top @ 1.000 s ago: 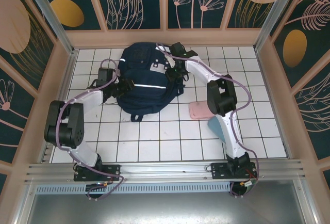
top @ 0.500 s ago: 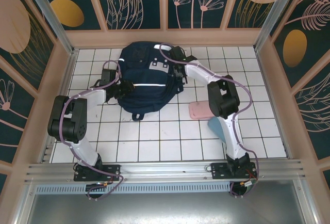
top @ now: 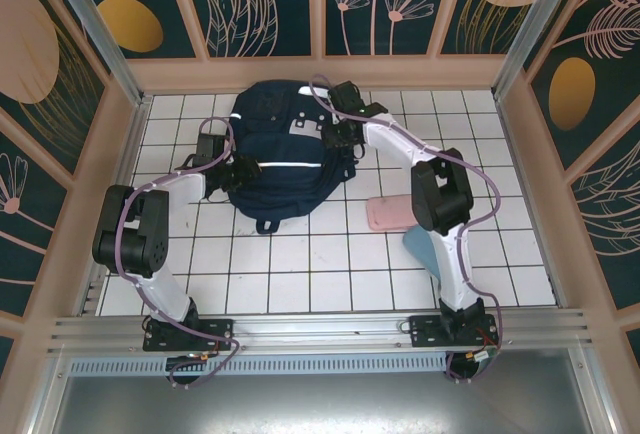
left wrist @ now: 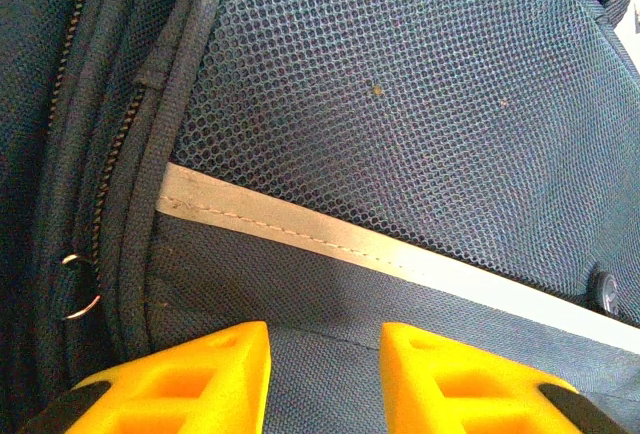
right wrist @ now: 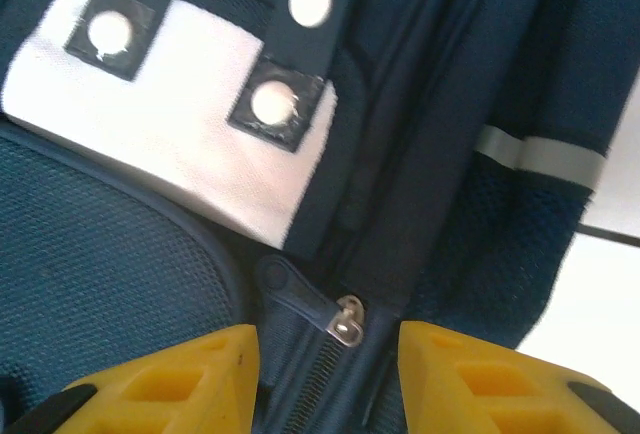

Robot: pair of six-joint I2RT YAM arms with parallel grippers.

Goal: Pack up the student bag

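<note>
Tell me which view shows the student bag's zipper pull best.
Right wrist: the zipper pull is near and sharp, just ahead of the right gripper. Top external shows the whole student bag, the pull too small to tell. Left wrist shows its mesh and stripe.

I see a white-tiled table [top: 300, 274]. On it, at far centre, lies the student bag [top: 285, 149]. Right of centre lies a flat pink pad [top: 383, 215], with a teal item [top: 414, 244] just beside it on the near side.

Fixed overhead camera looks down on the white-tiled bench [top: 330, 274] from above its near edge; both wrist cameras peer at close range at the large dark navy fabric backpack [top: 285, 159], common to all three views.
</note>
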